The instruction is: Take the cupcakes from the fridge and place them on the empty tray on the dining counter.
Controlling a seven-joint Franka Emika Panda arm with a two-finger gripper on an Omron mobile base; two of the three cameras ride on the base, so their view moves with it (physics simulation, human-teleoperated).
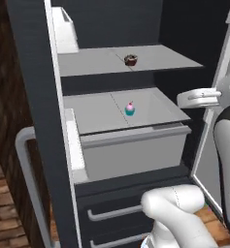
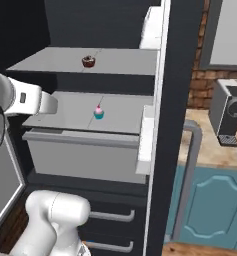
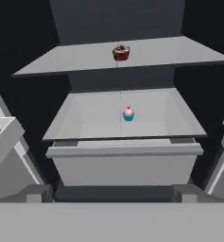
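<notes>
The pincer (image 3: 111, 196) faces into the open fridge (image 1: 39, 97), its 2 dark fingertips (image 3: 33, 193) standing wide apart at the bottom of the hand view with nothing between them. In both base views the white arm stands in front of the fridge, well short of the shelves.

Nearest, low in the fridge, are 2 dark drawers with grey bar handles (image 1: 111, 212). Above them a light grey bin (image 1: 136, 152) juts forward from under the lower shelf (image 1: 97, 114).

The pink-frosted cupcake (image 1: 130, 109) with the teal wrapper stands upright on the lower shelf, near the middle between its left and right edges and about midway from front edge to back. It touches nothing but the shelf.

Farther back and higher, the dark chocolate cupcake (image 1: 131, 60) sits on the upper shelf (image 1: 87, 63), close to that shelf's front edge and near its middle, almost straight above the pink one.

Right of the fridge, in the right base view, a grey coffee machine (image 2: 227, 112) stands on a beige counter (image 2: 205, 150) over teal cabinets (image 2: 215, 210).
</notes>
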